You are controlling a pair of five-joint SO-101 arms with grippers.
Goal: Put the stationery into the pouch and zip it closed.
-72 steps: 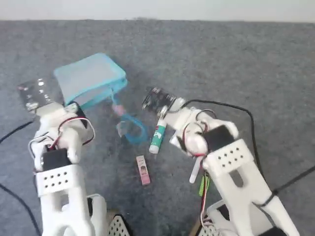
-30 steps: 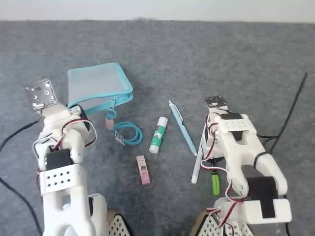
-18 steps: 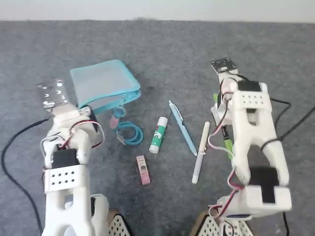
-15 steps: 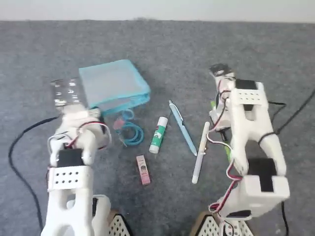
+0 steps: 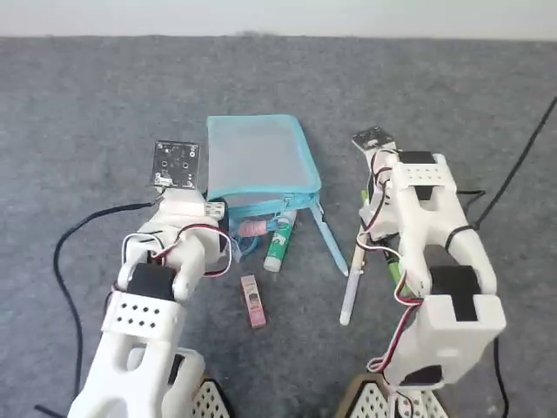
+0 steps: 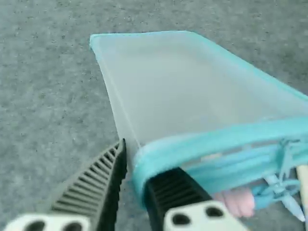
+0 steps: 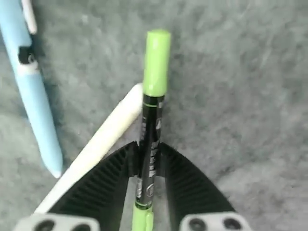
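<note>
The teal mesh pouch (image 5: pixel 261 161) lies mid-table with its zipper edge toward the arms. My left gripper (image 5: pixel 224 216) is shut on the pouch's (image 6: pixel 192 96) near corner, and the teal rim sits between its fingers (image 6: pixel 108 185). A pink zip tag (image 6: pixel 236 202) hangs by the opening. My right gripper (image 5: pixel 383 248) is shut on a green marker (image 7: pixel 155 62), held low over the mat. Beside the marker lie a white pen (image 7: pixel 96 144) and a light-blue pen (image 7: pixel 31 86). A glue stick (image 5: pixel 278 239) and the blue pen (image 5: pixel 329 239) touch the pouch's front edge.
A small pink eraser (image 5: pixel 252 300) lies in front of the glue stick. The white pen (image 5: pixel 352 283) lies slanted by the right arm. Black cables trail at both sides. The grey mat is bare toward the back and far left.
The left arm has dragged the pouch rightward to the middle, over the teal loop and up to the glue stick. The right arm swung back and now grips the green marker.
</note>
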